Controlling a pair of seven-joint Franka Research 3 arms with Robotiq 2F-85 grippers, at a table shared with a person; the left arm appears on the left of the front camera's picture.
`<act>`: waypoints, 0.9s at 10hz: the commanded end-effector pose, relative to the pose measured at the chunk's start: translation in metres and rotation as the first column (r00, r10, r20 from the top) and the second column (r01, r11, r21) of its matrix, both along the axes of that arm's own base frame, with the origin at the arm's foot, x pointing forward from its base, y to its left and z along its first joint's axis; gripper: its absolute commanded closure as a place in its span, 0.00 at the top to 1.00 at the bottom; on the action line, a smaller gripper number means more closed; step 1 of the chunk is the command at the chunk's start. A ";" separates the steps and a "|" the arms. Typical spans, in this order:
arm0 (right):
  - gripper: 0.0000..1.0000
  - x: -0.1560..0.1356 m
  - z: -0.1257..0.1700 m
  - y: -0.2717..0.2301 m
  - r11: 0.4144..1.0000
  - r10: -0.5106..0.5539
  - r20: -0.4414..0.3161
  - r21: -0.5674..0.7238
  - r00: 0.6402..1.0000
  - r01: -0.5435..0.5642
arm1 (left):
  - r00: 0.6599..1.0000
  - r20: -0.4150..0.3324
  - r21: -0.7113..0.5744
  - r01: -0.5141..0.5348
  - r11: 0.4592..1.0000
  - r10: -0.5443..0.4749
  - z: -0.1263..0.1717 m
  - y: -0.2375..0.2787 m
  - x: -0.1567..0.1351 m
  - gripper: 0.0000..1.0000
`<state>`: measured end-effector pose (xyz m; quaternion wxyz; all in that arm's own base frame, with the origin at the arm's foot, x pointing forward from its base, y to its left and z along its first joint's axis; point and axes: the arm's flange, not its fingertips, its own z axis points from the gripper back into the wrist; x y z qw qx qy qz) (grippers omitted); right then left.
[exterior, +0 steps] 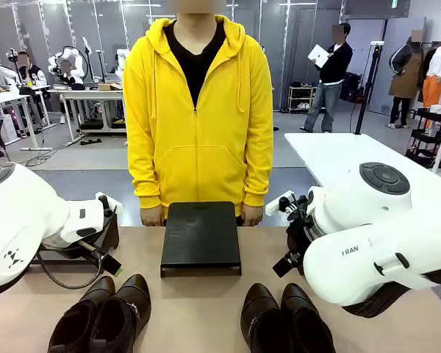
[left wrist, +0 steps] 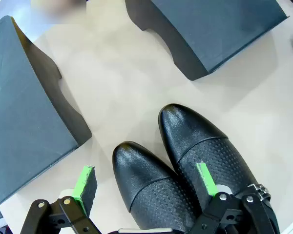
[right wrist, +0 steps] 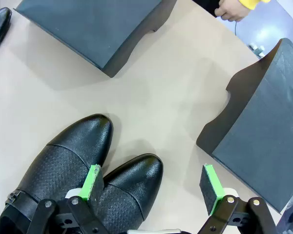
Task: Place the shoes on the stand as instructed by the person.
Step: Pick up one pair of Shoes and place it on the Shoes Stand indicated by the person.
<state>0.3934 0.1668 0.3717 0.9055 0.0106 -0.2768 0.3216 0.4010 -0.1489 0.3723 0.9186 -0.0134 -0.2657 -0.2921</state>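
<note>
Two pairs of shoes sit along the table's near edge, the left pair [exterior: 103, 316] and the right pair [exterior: 285, 320], toes toward the centre stand [exterior: 201, 237] at the far edge, likely staged for pickup. Wide open and empty, the left hand [left wrist: 144, 174] and right hand [right wrist: 150, 176] hover one over each pair, probably awaiting direction. The person [exterior: 198, 125] stands at the far edge, arms down.
</note>
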 end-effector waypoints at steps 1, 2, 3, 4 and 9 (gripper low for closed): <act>1.00 0.000 0.000 0.000 1.000 0.000 0.000 0.000 1.000 0.000 | 1.000 0.000 0.000 0.000 1.000 0.000 0.000 0.000 0.000 1.00; 1.00 0.000 0.000 0.000 1.000 0.000 0.000 0.000 1.000 0.000 | 1.000 0.000 0.000 0.000 1.000 0.000 0.000 0.000 0.000 1.00; 1.00 0.000 0.000 0.000 1.000 0.000 0.000 0.000 1.000 0.000 | 1.000 0.000 0.000 0.000 1.000 0.000 0.000 0.000 0.000 1.00; 1.00 0.000 0.000 0.000 1.000 0.000 0.000 0.000 1.000 0.000 | 1.000 0.000 0.000 0.000 1.000 0.000 0.000 0.000 0.000 1.00; 1.00 0.000 0.000 0.000 1.000 0.000 0.000 0.000 1.000 0.000 | 1.000 0.000 0.000 0.000 1.000 0.000 0.000 0.000 0.000 1.00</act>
